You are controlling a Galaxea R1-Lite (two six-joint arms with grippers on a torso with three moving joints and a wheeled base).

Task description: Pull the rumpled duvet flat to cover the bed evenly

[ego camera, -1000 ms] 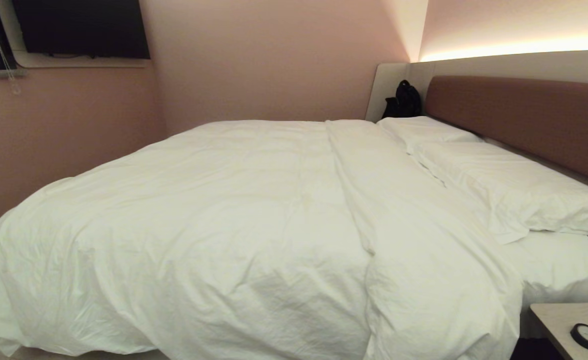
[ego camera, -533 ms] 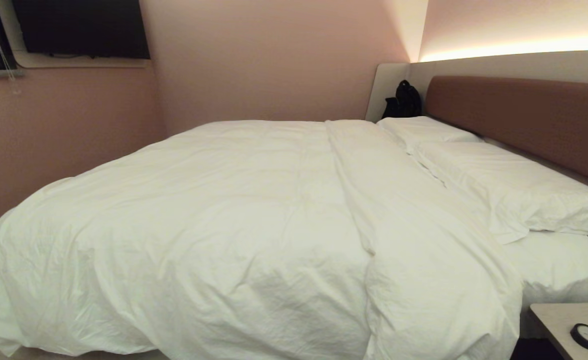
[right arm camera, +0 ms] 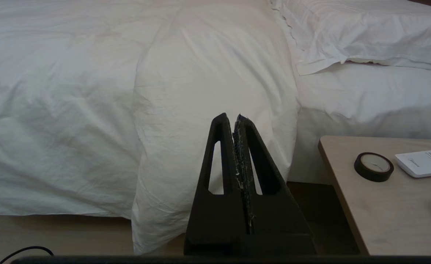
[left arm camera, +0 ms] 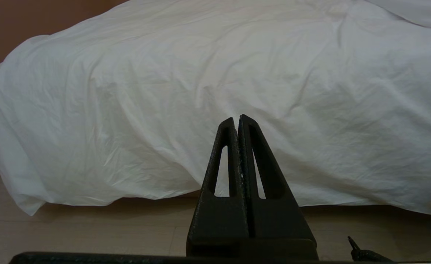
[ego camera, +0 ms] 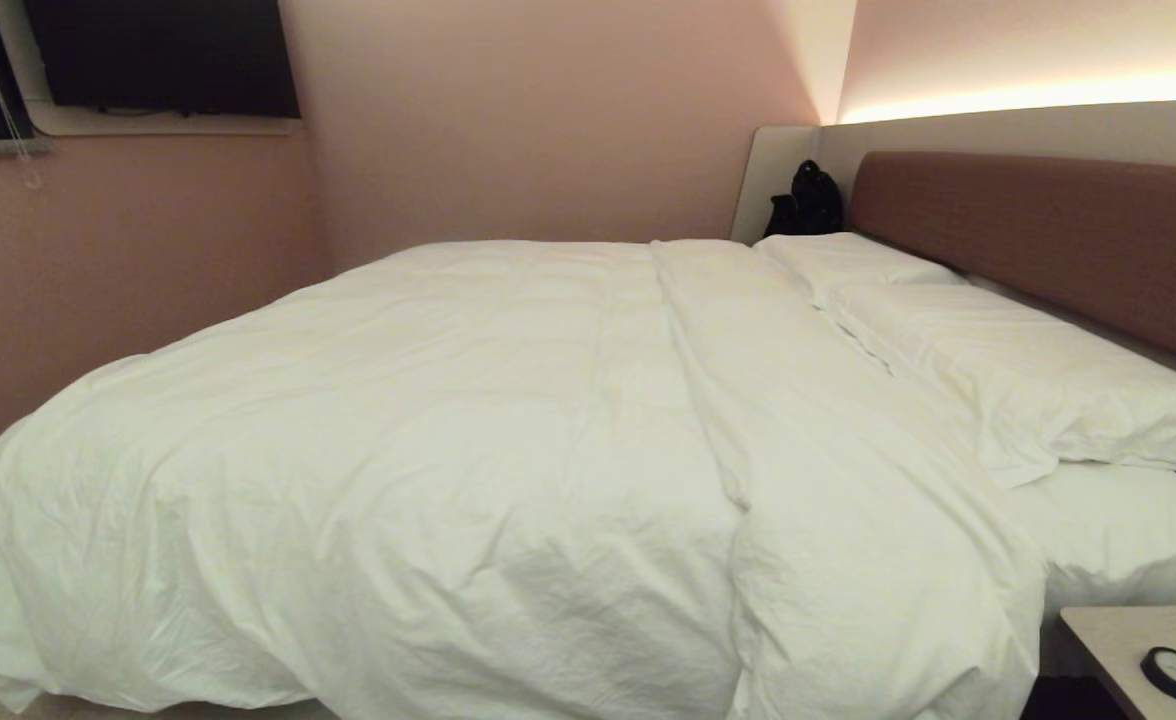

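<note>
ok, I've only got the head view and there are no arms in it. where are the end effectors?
Observer: The left end effector is shut and empty. It points at the duvet side that hangs over the floor.
Operator: right one?
Observer: The right end effector is also shut and empty. It points at the duvet's thicker fold, which hangs lower than the rest.
Operator: floor hazards?
Observer: A black cable lies on the floor below the duvet hem.
</note>
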